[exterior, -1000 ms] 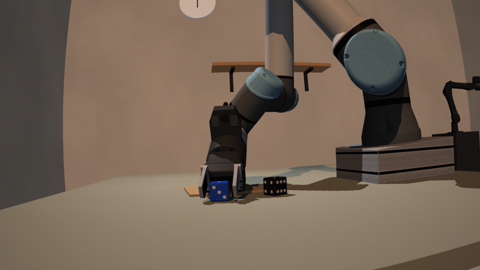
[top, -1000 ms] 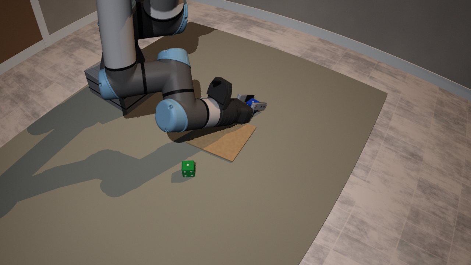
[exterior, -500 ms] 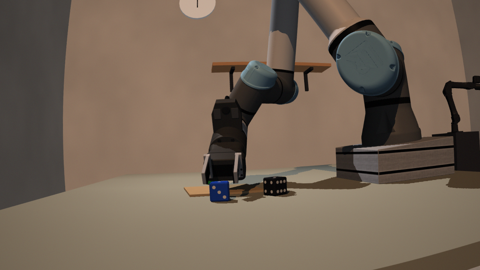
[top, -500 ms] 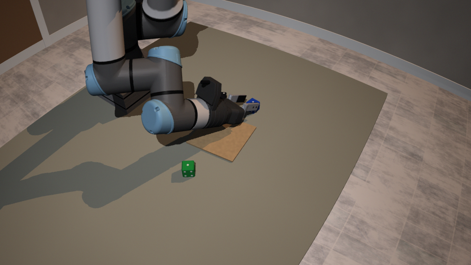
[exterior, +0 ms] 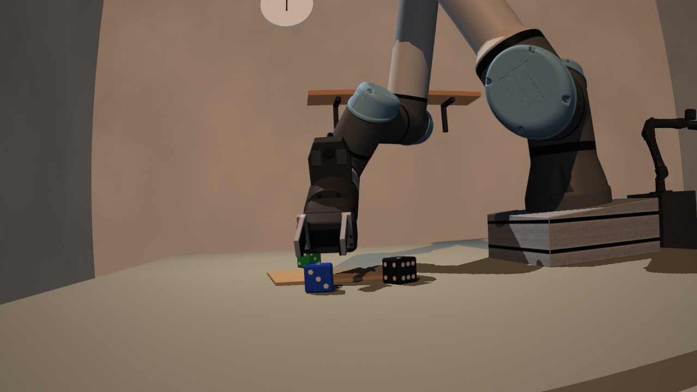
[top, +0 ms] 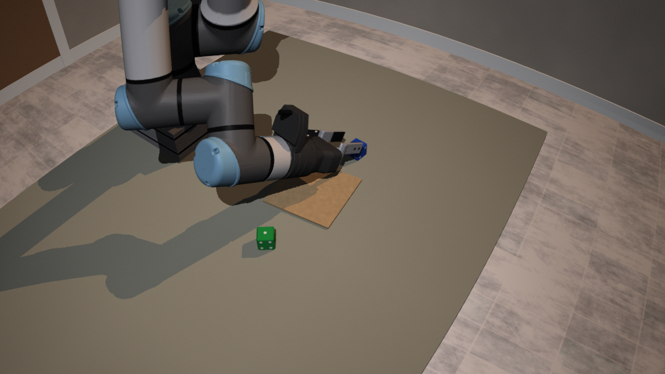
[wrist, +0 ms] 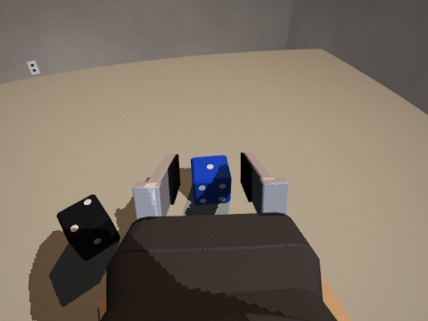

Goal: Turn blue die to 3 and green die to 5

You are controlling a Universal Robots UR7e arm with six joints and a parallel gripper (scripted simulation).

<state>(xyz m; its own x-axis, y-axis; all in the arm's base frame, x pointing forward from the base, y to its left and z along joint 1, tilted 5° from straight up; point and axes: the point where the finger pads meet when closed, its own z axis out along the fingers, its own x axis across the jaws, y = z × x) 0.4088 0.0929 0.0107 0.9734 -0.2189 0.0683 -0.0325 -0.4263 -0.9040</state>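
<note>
Smooth tabletop (top: 409, 232) (exterior: 243, 336) (wrist: 214, 107) — glossy, round-edged blue die (top: 361, 149) (exterior: 318, 277) (wrist: 210, 180), cork-like mat (top: 332, 200) (exterior: 287, 277) — gripper (top: 349, 142) (exterior: 321, 247) (wrist: 209, 168) open.

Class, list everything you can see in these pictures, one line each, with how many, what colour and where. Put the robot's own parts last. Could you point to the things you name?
die: one, blue (top: 360, 154) (exterior: 318, 277) (wrist: 210, 180), off the mat on the table, 1 on top
die: one, green (top: 266, 238) (exterior: 309, 260), off the mat on the table, 1 on top
die: one, black (exterior: 399, 270) (wrist: 88, 227), on the table beside the mat
mat: one, tan (top: 331, 200) (exterior: 283, 278), flat on the table
table: one, olive-beige (top: 372, 288) (exterior: 243, 341) (wrist: 312, 111), under mat and dice
shelf: one, orange-brown (exterior: 321, 96), on the wall
clock: one, pale, high on the wall
wall outlet: one, white, far wall
small arm: one, black, on a dark stand behind the robot's base
base block: one, grey with black stripes, under the robot
robot arm: one, grey, black and light blue, over the table
gripper: one, black with silver fingers (top: 346, 142) (exterior: 322, 246), open
</note>
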